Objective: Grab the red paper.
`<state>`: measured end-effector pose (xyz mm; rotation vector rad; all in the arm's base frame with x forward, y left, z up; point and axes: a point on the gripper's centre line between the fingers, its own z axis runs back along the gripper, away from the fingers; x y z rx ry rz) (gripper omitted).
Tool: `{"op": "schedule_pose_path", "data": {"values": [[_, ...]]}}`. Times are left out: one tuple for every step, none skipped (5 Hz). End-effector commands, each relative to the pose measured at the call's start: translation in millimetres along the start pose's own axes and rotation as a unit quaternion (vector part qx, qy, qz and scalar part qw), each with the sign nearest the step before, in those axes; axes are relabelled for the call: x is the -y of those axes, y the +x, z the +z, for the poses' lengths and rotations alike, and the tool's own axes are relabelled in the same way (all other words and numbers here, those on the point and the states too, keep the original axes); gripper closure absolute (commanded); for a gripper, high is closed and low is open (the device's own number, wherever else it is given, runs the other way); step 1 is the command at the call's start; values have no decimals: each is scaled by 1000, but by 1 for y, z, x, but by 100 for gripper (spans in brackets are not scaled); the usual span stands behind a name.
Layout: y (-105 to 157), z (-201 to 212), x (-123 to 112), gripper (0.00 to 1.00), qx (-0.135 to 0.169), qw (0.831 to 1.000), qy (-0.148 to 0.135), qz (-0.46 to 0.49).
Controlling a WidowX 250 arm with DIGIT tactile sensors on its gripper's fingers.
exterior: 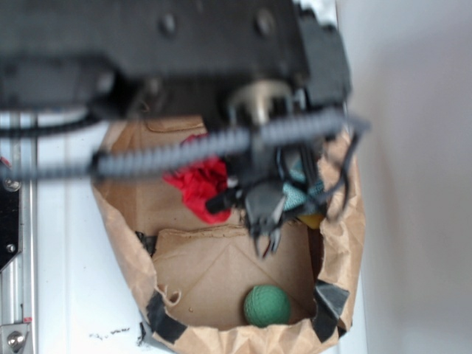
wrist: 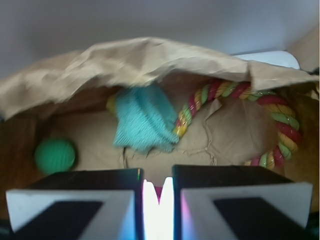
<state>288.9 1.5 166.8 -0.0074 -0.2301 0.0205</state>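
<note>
The red paper [exterior: 199, 188] is a bright red crumpled wad lying in the back left part of the open brown paper bag [exterior: 122, 251]. My gripper [exterior: 268, 240] hangs over the middle of the bag, to the right of the paper and apart from it. Its dark fingertips point down, stand close together and hold nothing. In the wrist view the gripper [wrist: 158, 195] shows its two jaws nearly touching. Only a thin magenta-red sliver shows in the narrow slit between them. The rest of the red paper is out of that view.
A green ball [exterior: 267, 305] lies at the bag's front; it also shows in the wrist view [wrist: 55, 155]. A teal knitted cloth [wrist: 144, 122] and a red-yellow-green rope ring [wrist: 280, 120] lie in the bag. The crumpled bag rim [wrist: 150, 60] stands all round. The blurred arm and cable cross the top.
</note>
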Motion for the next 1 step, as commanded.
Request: {"op": "schedule_pose_path", "data": {"values": [[-15, 17, 4, 100, 27, 1000, -4, -15]]}}
